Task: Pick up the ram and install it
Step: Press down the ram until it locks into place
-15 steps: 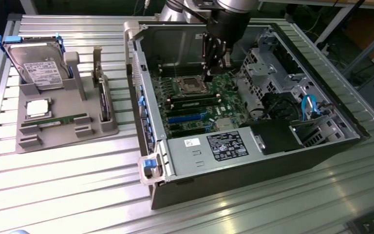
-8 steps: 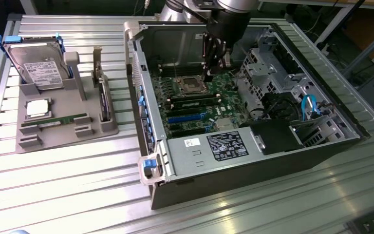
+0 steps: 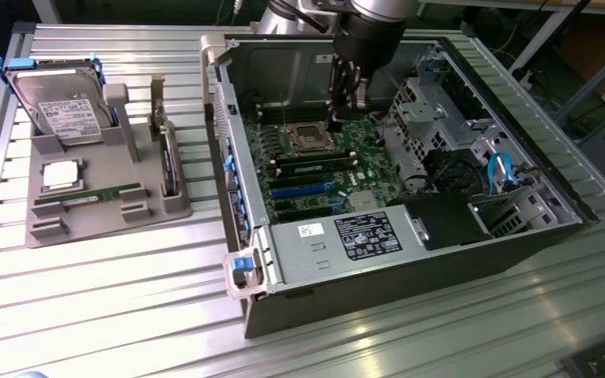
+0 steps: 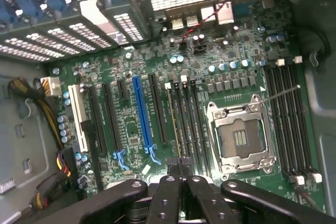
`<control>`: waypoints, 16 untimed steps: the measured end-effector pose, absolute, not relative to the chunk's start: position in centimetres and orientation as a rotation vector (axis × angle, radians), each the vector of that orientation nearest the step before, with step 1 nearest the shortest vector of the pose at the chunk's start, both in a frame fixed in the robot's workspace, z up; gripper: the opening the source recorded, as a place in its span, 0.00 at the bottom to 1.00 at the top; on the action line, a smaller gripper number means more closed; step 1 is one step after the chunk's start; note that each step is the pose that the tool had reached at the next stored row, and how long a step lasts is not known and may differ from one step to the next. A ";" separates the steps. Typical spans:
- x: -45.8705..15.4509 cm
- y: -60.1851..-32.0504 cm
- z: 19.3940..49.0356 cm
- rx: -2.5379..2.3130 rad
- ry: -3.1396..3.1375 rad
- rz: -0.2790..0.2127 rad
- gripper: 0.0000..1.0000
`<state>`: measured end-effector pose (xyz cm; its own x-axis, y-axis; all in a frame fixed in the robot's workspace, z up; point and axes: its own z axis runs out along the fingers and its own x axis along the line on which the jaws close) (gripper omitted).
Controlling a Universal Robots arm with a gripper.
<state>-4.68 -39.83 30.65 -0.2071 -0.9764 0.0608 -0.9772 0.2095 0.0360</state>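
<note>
The ram (image 4: 174, 121), a thin green stick seen edge-on, stands in a memory slot beside the empty CPU socket (image 4: 240, 137) on the motherboard. In the exterior view the ram (image 3: 311, 163) lies along the slots just below the socket. My gripper (image 4: 178, 167) is shut, its black fingertips together over one end of that stick; I cannot tell whether they touch it. The exterior view has the gripper (image 3: 337, 124) reaching down into the open computer case (image 3: 554, 228). A second ram stick (image 3: 98, 194) stands on its long edge in the grey holder.
The grey holder (image 3: 92, 228) at the exterior view's left carries a hard drive (image 3: 66, 110) and a square silver CPU chip (image 3: 59, 173). Inside the case are the power supply (image 3: 355, 236), drive cages (image 3: 428, 102), cables (image 3: 497, 173) and blue and black expansion slots (image 4: 140, 114).
</note>
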 end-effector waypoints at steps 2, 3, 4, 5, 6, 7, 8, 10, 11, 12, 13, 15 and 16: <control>-4.7 -39.8 30.6 1.874 -2.434 0.013 0.13; -4.7 -39.8 30.6 1.844 -2.456 0.012 0.13; -4.7 -39.8 30.6 1.790 -2.495 0.010 0.13; -4.7 -39.8 30.6 1.751 -2.523 0.008 0.13; -4.7 -39.8 30.6 1.726 -2.540 0.007 0.13; -4.7 -39.8 30.6 1.705 -2.554 0.007 0.13; -4.7 -39.8 30.6 1.685 -2.567 0.006 0.13; -4.7 -39.8 30.5 1.650 -2.589 0.005 0.13; -4.7 -39.8 30.5 1.619 -2.608 0.004 0.13; -4.7 -39.8 30.5 1.586 -2.628 0.004 0.13; -4.7 -39.8 30.5 1.560 -2.644 0.003 0.13; -4.7 -39.8 30.5 1.511 -2.671 0.001 0.13; -4.7 -39.8 30.5 1.477 -2.690 0.000 0.13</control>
